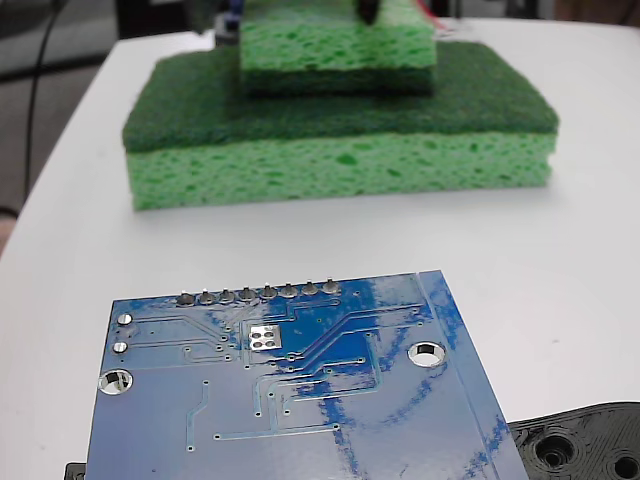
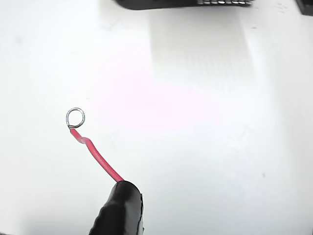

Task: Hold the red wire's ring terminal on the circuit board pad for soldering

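Circuit board (image 1: 300,400) — blue, near the fixed camera, pad (image 1: 265,338) bare. Red wire (image 2: 98,159) — wrist view, ring terminal (image 2: 76,117) over white table (image 2: 220,147), black sleeve (image 2: 120,210) below. Green sponges (image 1: 340,150) behind. Gripper grasp: cannot tell.

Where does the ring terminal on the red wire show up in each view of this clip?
Fixed view: the ring terminal is not visible; only a dark tip at the top edge over the stacked green sponges.
Wrist view: the ring terminal sits left of centre, at the end of the red wire rising from the black sleeve.
Shared landmark: the white table.
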Tool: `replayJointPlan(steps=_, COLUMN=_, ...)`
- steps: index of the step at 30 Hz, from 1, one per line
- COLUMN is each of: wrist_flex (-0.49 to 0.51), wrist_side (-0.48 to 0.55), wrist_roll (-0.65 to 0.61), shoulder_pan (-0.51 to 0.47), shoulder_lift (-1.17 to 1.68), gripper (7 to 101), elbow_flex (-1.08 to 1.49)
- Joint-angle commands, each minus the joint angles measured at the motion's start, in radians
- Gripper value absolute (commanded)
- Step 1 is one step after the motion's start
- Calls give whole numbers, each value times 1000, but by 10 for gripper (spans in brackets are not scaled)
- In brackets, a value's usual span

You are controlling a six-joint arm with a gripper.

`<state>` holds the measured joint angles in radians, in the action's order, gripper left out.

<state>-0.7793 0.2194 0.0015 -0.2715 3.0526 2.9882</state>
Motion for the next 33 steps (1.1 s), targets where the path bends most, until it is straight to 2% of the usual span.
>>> replayJointPlan(steps=1, wrist_flex=0, wrist_side=60, wrist_roll=-9, shoulder_pan=3, shoulder_lift=2, gripper=1003, elbow_flex=0)
replayJointPlan(steps=8, wrist_flex=2, wrist_side=34, wrist_roll=-17, shoulder_pan=43, shoulder_lift=2, gripper=1003, elbow_flex=9)
replayJointPlan(steps=14, wrist_flex=5, wrist_side=-95, wrist_roll=23, shoulder_pan=124, shoulder_lift=2, gripper=1003, elbow_flex=8)
replayJointPlan(steps=21, wrist_flex=9, wrist_side=-299, wrist_roll=75, shoulder_pan=287, shoulder_lift=2, gripper=1003, elbow_flex=8)
replayJointPlan(steps=26, wrist_flex=9, wrist_side=-284, wrist_roll=75, shoulder_pan=276, shoulder_lift=2, gripper=1003, elbow_flex=8)
replayJointPlan(steps=33, wrist_flex=8, wrist_side=-224, wrist_roll=67, shoulder_pan=206, shoulder_lift=2, gripper=1003, elbow_flex=8)
